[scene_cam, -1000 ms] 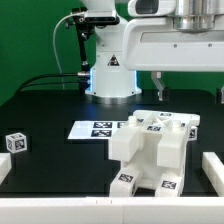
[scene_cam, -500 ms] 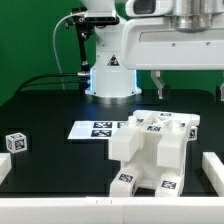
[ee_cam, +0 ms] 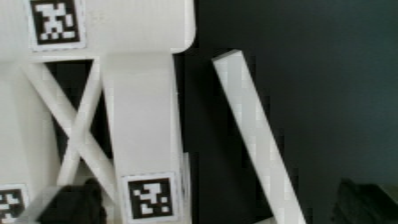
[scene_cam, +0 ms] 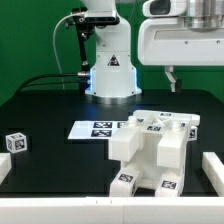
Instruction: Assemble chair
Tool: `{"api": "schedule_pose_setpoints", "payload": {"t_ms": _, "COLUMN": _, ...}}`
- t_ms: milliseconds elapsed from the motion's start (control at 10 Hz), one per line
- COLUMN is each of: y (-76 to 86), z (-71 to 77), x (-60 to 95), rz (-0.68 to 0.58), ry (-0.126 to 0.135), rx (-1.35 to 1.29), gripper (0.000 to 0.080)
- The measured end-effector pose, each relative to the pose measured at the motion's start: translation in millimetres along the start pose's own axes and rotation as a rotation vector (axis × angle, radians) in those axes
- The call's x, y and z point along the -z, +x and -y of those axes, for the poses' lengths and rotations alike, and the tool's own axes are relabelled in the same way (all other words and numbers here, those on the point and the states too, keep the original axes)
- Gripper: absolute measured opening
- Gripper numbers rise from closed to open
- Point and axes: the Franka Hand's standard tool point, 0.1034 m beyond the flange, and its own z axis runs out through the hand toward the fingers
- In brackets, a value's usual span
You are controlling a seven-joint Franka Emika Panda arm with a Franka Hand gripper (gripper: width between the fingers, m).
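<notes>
The chair [scene_cam: 150,150] is a blocky white structure with small square tags, standing on the black table right of centre in the exterior view. My gripper [scene_cam: 202,76] hangs well above it, toward the exterior view's right, with one finger [scene_cam: 172,75] showing and the other cut off by the frame edge. In the wrist view I look down on the chair's white panel [ee_cam: 125,40], its crossed bars and a tag [ee_cam: 151,197]. The dark fingertips [ee_cam: 80,205] stand wide apart at the picture's corners. The gripper [ee_cam: 222,214] is open and holds nothing.
A small loose white block [scene_cam: 12,142] with a tag lies at the exterior view's far left. The marker board [scene_cam: 93,129] lies flat just behind the chair. White rails [scene_cam: 212,166] border the table's right and front. The arm's base [scene_cam: 108,75] stands at the back.
The gripper has shifted toward the exterior view's right and slightly up, so one finger has left the frame. The chair and the loose block have not moved.
</notes>
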Motion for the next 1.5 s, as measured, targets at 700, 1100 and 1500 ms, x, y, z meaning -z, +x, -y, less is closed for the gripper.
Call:
{"api": "schedule_pose_setpoints", "payload": {"t_ms": 700, "y": -46.8, "z": -1.2, "x": -2.9, "rz": 0.028, "ry": 0.007, "rx": -0.017, "gripper": 0.0648}}
{"api": "schedule_pose_setpoints", "payload": {"t_ms": 1100, "y": -56.6, "z": -6.0, "x": -17.3, "rz": 0.022, "ry": 0.018, "rx": -0.038, "gripper": 0.0648}}
{"api": "schedule_pose_setpoints", "payload": {"t_ms": 1500, "y": -93.0, "z": -8.6, "x": -39.4, "rz": 0.023, "ry": -0.005, "rx": -0.044, "gripper": 0.0648}}
